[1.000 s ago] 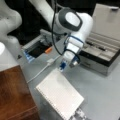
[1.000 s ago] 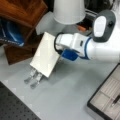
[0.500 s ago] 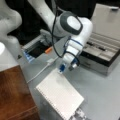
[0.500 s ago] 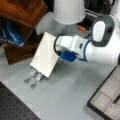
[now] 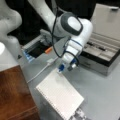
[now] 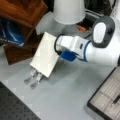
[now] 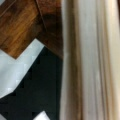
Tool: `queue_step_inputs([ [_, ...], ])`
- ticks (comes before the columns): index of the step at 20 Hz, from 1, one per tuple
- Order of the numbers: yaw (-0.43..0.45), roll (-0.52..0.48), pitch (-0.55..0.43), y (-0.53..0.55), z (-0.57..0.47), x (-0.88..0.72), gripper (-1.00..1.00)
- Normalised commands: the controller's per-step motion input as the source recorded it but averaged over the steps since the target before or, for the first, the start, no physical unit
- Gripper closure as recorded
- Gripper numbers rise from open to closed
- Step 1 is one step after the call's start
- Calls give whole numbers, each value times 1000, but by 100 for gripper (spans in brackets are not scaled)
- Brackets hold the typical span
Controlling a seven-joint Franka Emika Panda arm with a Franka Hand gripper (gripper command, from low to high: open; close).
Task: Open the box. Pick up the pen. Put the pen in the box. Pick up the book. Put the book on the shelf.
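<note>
Front view, tool: the tool (image 5: 65,67) sits at the upper edge of the book (image 5: 60,96); whether its blue tips pinch the cover or only touch it I cannot tell.
Front view, book: the book leans tilted on a metal stand (image 5: 79,115), its near corner over the grey counter (image 5: 100,87).
Front view, box: the box (image 5: 102,56) stands open at a front view's right, with the pen (image 5: 96,46) lying in a long compartment.
Front view, risk: if the grip is shallow, the book could slide off the stand and drop flat.
Front view, shelf: in a front view the shelf (image 6: 22,11) lies just beside the book (image 6: 45,55), at the top left.
Front view, room: the tool (image 6: 61,56) reaches the book from the right; a white cylinder (image 6: 68,11) stands close behind, bare counter (image 6: 65,95) lies below.
Wrist view, edge: the book (image 7: 90,62) fills the right as pale page edges; the brown shelf (image 7: 22,27) shows at upper left.
Wrist view, risk: a swing toward the shelf could clip its corner.
</note>
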Motion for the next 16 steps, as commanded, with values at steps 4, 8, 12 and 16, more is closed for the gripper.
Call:
queue_step_inputs([
  [4,-30,-392,-144,73,-196,153,-100],
  [8,-30,-386,-134,54,-219,157,100],
  [12,-30,-317,-127,63,-204,167,100],
  [16,-19,-276,-124,72,-157,188,100],
])
